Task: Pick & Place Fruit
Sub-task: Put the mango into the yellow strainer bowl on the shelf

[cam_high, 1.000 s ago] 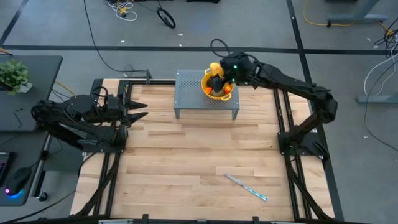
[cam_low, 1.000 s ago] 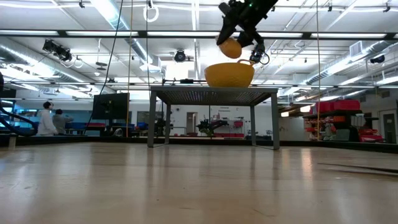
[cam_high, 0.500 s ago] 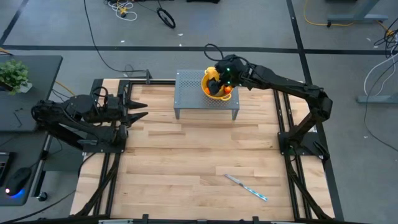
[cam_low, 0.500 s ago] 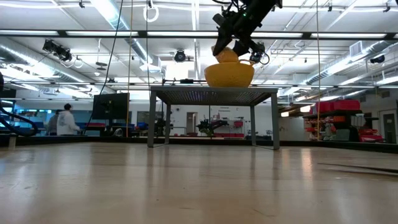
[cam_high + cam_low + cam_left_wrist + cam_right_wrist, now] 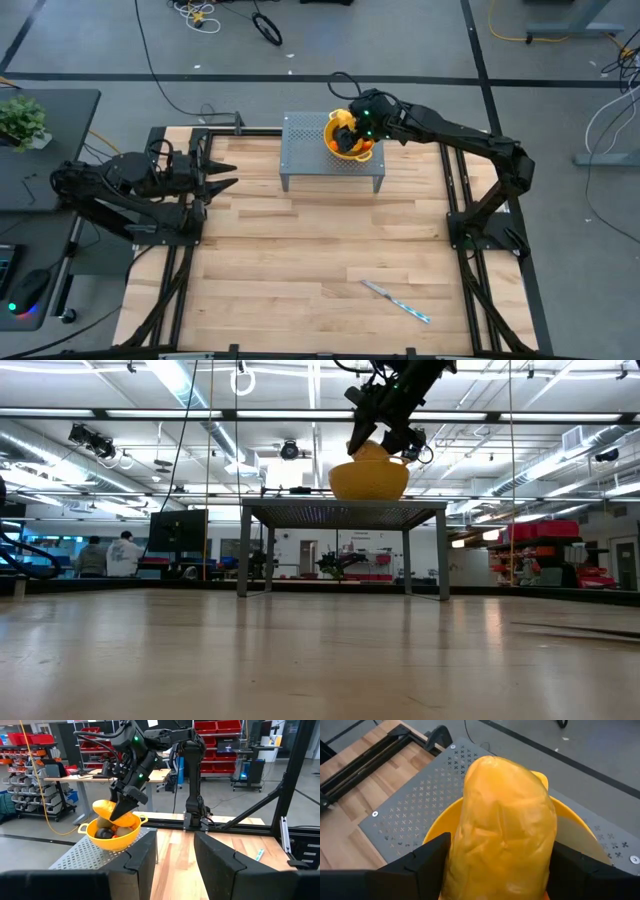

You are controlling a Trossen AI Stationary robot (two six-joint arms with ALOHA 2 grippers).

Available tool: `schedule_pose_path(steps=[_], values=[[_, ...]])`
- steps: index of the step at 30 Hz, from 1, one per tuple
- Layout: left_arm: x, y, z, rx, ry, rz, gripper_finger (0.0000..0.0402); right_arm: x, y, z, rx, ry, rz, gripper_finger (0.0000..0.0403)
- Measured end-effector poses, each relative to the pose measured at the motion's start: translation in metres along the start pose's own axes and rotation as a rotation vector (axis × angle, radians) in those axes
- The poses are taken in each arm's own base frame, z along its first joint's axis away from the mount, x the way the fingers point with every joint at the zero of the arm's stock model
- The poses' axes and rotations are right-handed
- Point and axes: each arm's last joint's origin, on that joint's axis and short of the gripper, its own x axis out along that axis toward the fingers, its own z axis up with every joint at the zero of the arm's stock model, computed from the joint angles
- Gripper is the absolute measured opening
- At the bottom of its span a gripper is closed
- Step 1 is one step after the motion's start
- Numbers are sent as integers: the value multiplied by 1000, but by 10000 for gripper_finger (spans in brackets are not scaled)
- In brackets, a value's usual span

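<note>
At the left edge of the wooden bench (image 5: pixel 300 250) the left hand (image 5: pixel 228 176) is parked, its two dark fingers (image 5: pixel 142 857) standing apart with nothing between them, pointed toward the middle of the bench.

Further right, at the far side of the bench, a small grey perforated metal stand (image 5: pixel 305 150) is set on four legs. On the right part of its top the yellow colander (image 5: pixel 340 148) is placed (its small handles can be made out in the left wrist view). Inside it several toy fruits are gathered: a dark blackish ball (image 5: pixel 103 834), an olive-green oval (image 5: pixel 104 822) and small orange-red pieces (image 5: pixel 366 145).

Directly over the colander the right hand (image 5: pixel 347 126) is held, reached in from the right arm's base at the right edge of the bench. The large yellow-orange oblong fruit (image 5: pixel 502 827) is gripped between its fingers (image 5: pixel 422 860), which are spread wide around the fruit's sides. The fruit is lowered to the colander's rim, its lower end just inside the bowl; whether it touches the fruits beneath cannot be told.

Nearer the front right of the bench, well apart from the stand, a slim silver-and-blue knife (image 5: pixel 396 300) is laid flat on the wood.

Beyond the bench, in the low view, two people (image 5: pixel 110 555) are seen far off in the room.
</note>
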Motion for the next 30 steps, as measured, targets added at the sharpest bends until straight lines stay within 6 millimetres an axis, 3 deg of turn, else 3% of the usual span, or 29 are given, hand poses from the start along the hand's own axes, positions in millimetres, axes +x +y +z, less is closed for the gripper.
schedule_pose_path(steps=[12,22,30], values=[[0,0,0,0,0,0,141,0,-2,-1,8,28,32,277],[0,0,0,-1,0,0,141,1,-5,-2,9,53,26,320],[0,0,0,-19,-1,-1,141,1,-5,-2,4,52,24,325]])
